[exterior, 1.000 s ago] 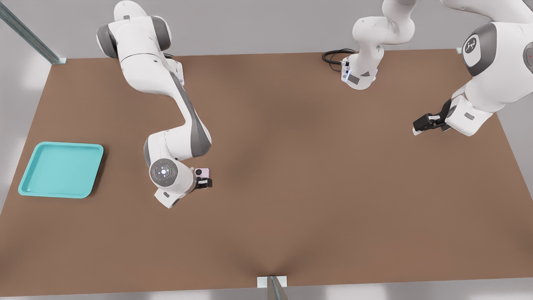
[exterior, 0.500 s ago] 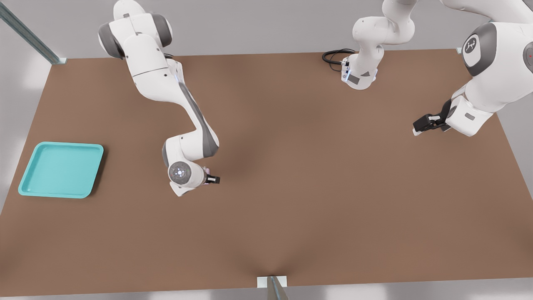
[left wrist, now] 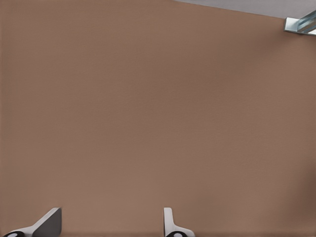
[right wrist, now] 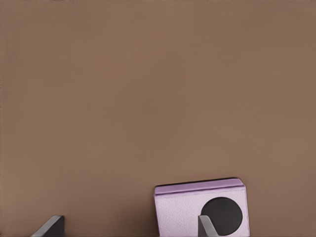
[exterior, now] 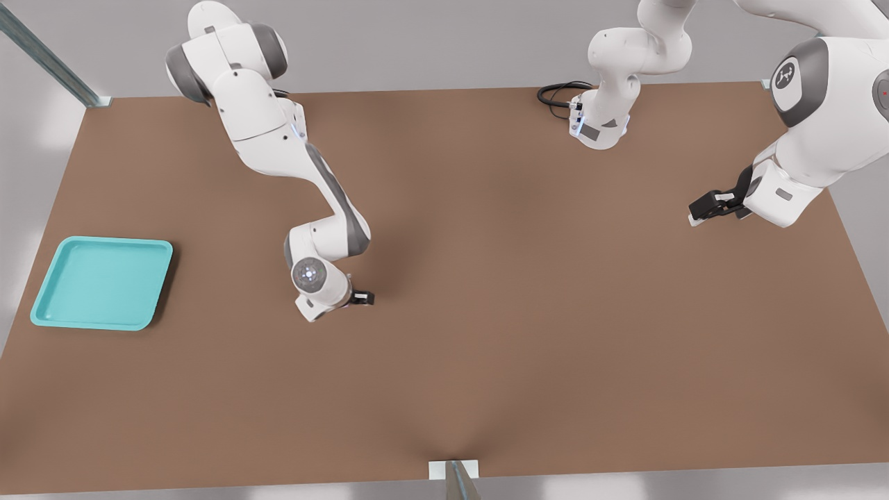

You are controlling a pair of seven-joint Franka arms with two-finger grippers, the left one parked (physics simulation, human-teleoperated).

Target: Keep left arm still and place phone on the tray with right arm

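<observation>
The pale-pink phone [right wrist: 187,210] lies flat on the brown table, one round black lens showing in the right wrist view. My gripper [right wrist: 129,231] hangs low over it and is open; one dark fingertip [right wrist: 206,226] stands in front of the phone's lens and the other is well off to the side over bare table. In the front view the gripper [exterior: 360,298] is near the table's middle-left, and the white wrist hides the phone. The turquoise tray [exterior: 101,281] sits flat near the front view's left edge, far from the gripper.
The parked arm's black gripper [exterior: 714,205] hovers over the table at the front view's right. A black cable [exterior: 558,94] loops by an arm base [exterior: 599,121] at the back. A metal post [exterior: 455,479] stands at the near edge.
The right arm's wrist has dropped lower and shifted toward the front view's right. The phone, visible beside the wrist a second ago, is now covered by it in the front view.
</observation>
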